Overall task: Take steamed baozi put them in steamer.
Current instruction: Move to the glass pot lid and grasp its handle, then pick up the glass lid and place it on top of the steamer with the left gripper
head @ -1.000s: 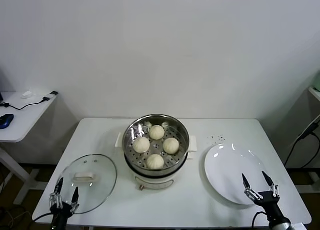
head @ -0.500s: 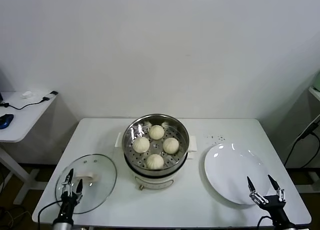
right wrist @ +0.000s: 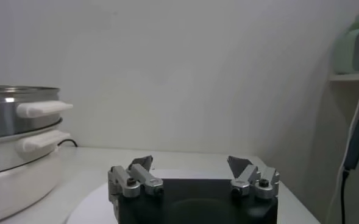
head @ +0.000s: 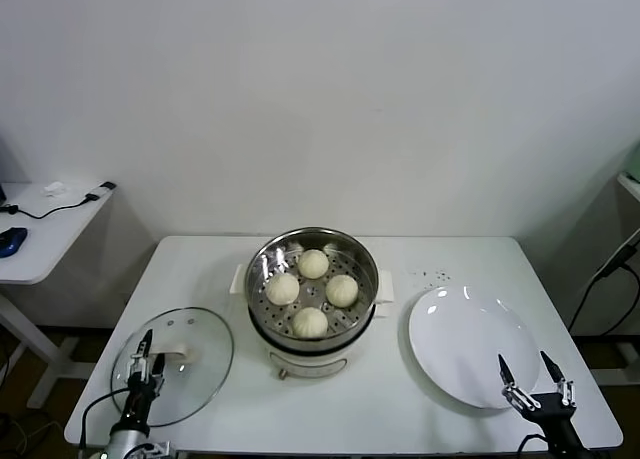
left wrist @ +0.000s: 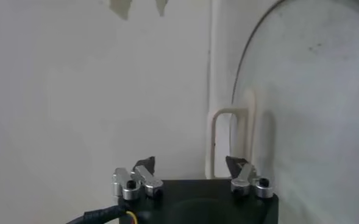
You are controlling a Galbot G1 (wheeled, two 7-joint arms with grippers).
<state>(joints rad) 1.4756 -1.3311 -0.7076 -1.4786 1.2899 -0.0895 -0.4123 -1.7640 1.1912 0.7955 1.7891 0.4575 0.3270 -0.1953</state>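
Four cream-white baozi (head: 313, 264) (head: 282, 289) (head: 342, 290) (head: 310, 322) sit on the perforated tray inside the shiny steamer (head: 356, 255) at the table's middle. The steamer's side also shows in the right wrist view (right wrist: 8, 128). My left gripper (head: 146, 351) is open and empty, low at the front left over the glass lid (head: 205, 354). My right gripper (head: 535, 368) is open and empty at the front right, by the near edge of the white plate (head: 466, 339).
The glass lid with its white knob (left wrist: 228, 143) lies flat on the table left of the steamer. The white plate lies right of it. A side table (head: 40, 229) with cables stands at the far left. The white table edge (head: 400, 437) runs along the front.
My left gripper has moved forward to the lid's white knob. My right gripper has barely moved. The baozi have not moved.
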